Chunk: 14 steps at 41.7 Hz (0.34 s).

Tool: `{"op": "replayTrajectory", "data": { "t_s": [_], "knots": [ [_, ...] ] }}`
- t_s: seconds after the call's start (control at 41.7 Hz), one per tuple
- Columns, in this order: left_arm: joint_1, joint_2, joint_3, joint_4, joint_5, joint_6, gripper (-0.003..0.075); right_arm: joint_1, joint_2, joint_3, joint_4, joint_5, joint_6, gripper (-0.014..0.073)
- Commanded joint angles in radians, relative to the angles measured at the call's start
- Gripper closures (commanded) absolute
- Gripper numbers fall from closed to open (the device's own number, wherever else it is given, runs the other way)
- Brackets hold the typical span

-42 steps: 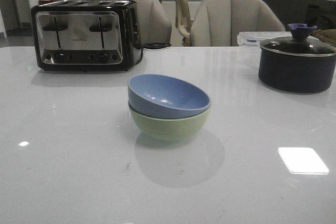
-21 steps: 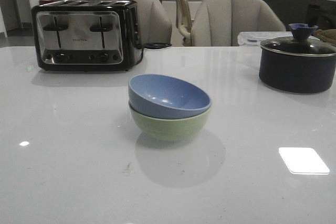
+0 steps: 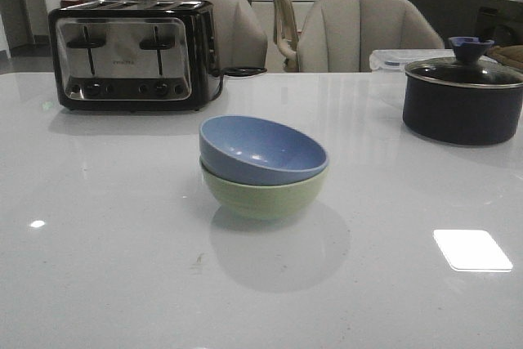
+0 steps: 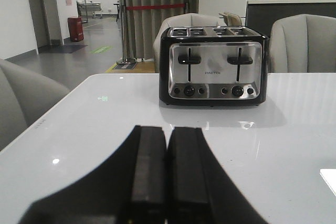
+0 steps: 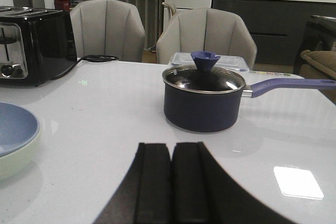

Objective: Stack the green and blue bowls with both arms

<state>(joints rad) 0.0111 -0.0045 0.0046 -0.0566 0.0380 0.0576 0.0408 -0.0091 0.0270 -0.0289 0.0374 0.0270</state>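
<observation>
Blue bowl (image 3: 263, 149): you had it nested inside the green bowl (image 3: 263, 192), tilted so that its rim sat higher at the back left and lower at the front right. Both stood as one stack near the middle of the white table (image 3: 106, 267), well apart from everything else on it.

Green bowl: upright on the table, carrying the blue one; a soft shadow lay on the tabletop in front of it.

Left gripper (image 4: 167, 179): your left wrist camera showed its two black fingers (image 4: 148, 174) pressed flat together, nothing between them, held over bare table and facing the toaster (image 4: 214, 66).

Right gripper (image 5: 171, 184): fingers likewise closed against each other with nothing in them, facing the pot (image 5: 203, 98). The edge of the stacked bowls showed at the side of that view.

Toaster: black and steel, four slots, at the far left of the table in the front view, its cord trailing behind it.

Pot: dark, with a glass lid, a blue knob and a long blue handle, at the far right of the table.

Neither arm appeared in your front view.
</observation>
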Motion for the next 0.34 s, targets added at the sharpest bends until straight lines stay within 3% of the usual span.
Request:
{"op": "replayTrajectory", "data": {
  "t_s": [0.0,0.312],
  "knots": [
    [-0.001,-0.02,0.02,-0.005,-0.089,-0.001,0.0618,-0.034,-0.023,0.0,0.001,-0.095,-0.005,0.0559],
    [-0.001,-0.02,0.02,-0.005,-0.089,-0.001,0.0618,-0.051,-0.023,0.0,0.001,-0.095,-0.005,0.0559]
  ]
}}
